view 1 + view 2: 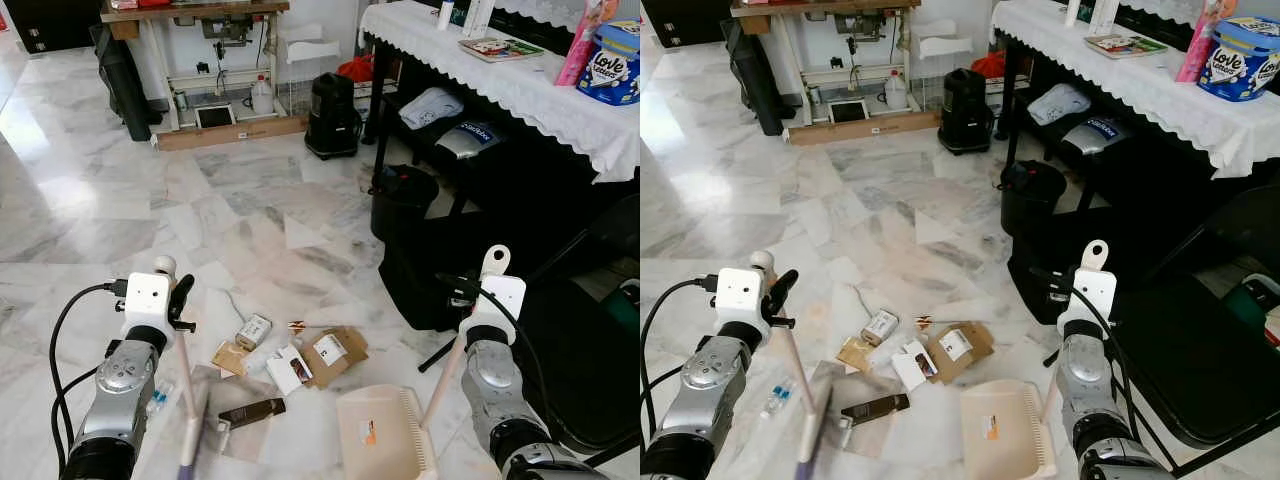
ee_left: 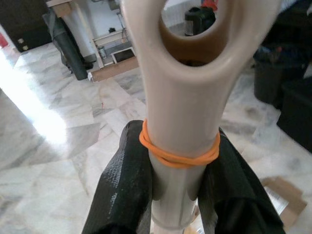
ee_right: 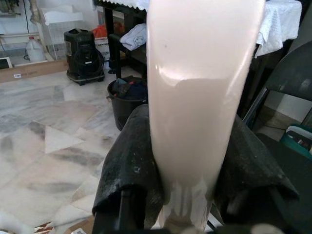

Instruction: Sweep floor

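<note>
- Beige plastic broom handle (image 2: 183, 122) is what we are clamping in our left pincer (image 2: 178, 185).
- Our right pincer (image 3: 190, 180) is gripping the cream dustpan's handle (image 3: 195, 97) beside cardboard litter (image 1: 335, 355) on marble floor (image 1: 120, 200).

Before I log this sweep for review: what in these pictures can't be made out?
- Broom: its head is cut off by the left eye view's bottom edge.
- Dustpan: front lip cut off by the same edge.
- Small boxes in the litter: print too small to read.
- Bin: contents too dark in the right wrist view.
</note>
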### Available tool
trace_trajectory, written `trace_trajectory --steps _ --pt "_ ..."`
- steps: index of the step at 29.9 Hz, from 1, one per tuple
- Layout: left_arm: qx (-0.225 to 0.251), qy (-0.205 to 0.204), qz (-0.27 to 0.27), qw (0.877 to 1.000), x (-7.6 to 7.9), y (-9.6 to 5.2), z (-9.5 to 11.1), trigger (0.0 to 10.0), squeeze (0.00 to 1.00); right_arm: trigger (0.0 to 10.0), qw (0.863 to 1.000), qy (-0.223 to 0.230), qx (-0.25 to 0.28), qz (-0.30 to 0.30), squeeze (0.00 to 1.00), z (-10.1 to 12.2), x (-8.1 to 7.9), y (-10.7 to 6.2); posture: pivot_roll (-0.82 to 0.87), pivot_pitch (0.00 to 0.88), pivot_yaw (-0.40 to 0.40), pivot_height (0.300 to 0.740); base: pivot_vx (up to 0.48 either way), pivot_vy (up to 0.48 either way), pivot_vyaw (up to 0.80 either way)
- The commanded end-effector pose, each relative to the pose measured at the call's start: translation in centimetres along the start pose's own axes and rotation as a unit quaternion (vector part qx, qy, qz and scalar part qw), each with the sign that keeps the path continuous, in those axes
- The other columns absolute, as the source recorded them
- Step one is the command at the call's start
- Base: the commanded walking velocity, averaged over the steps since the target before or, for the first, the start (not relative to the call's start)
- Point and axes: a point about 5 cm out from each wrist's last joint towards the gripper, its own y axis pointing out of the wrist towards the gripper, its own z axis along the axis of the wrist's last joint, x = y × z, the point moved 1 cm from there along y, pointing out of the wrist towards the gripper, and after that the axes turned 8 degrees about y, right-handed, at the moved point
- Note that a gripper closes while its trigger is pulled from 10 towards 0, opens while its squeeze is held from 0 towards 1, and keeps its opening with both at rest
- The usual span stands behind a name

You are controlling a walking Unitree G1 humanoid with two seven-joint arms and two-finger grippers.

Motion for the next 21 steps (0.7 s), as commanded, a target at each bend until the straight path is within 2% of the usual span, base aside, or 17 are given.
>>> trace_trajectory --steps 1,6,10,11,12,14,21 --pt "0.015 0.007 -0.021 1.000 0.4 0.2 0.5 10.0 0.00 10.0 1.000 0.001 0.012 0.000 0.00 0.8 -0.2 0.5 0.08 0.000 -0.018 0.740 0.000 0.000 0.00" --pt "0.024 -0.006 -0.067 0.997 1.2 0.2 0.9 10.0 0.00 10.0 1.000 0.001 0.012 -0.001 0.00 0.8 -0.1 0.6 0.08 0.000 -0.016 0.740 0.000 0.000 0.00" --pt "0.001 0.041 -0.103 0.994 1.5 0.2 0.3 10.0 0.00 10.0 1.000 0.002 0.011 -0.001 0.00 0.8 -0.2 0.6 0.09 0.000 -0.015 0.740 0.000 0.000 0.00" --pt "-0.013 0.066 -0.104 0.992 1.5 0.1 -0.2 10.0 0.00 10.0 1.000 0.002 0.011 -0.001 0.00 0.8 -0.2 0.6 0.08 0.000 -0.013 0.740 0.000 0.000 0.00" --pt "-0.013 0.066 -0.104 0.992 1.5 0.1 -0.2 10.0 0.00 10.0 1.000 0.002 0.011 -0.001 0.00 0.8 -0.2 0.6 0.08 0.000 -0.013 0.740 0.000 0.000 0.00" --pt "-0.036 0.095 -0.098 0.990 1.6 0.1 -1.0 10.0 0.00 10.0 1.000 0.003 0.010 -0.001 0.00 0.8 -0.3 0.5 0.08 0.000 -0.011 0.740 0.000 0.000 0.00" --pt "-0.043 0.109 -0.090 0.989 1.7 0.1 -1.2 10.0 0.00 10.0 1.000 0.003 0.011 -0.002 0.00 0.8 -0.2 0.6 0.08 0.000 -0.012 0.740 0.000 0.000 0.00"
